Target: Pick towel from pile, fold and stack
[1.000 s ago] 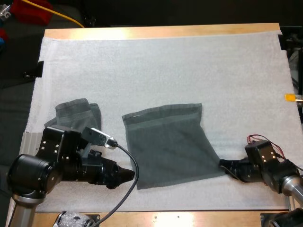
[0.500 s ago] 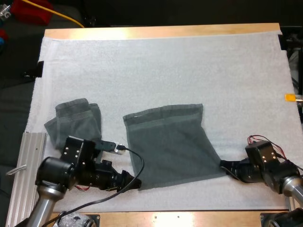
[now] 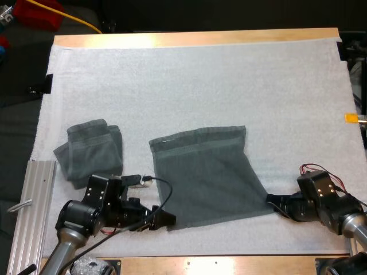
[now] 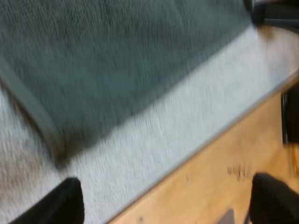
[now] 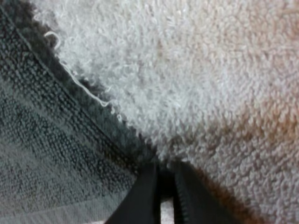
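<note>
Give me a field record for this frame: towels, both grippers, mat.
spread towel: dark grey-green, flat on the mat, near centre
folded towel: on the mat, left of the spread towel, apart from it
left gripper: open, well above the spread towel's near left corner, clear of it
right gripper: shut on the spread towel's near right corner
white mat: under both towels
</note>
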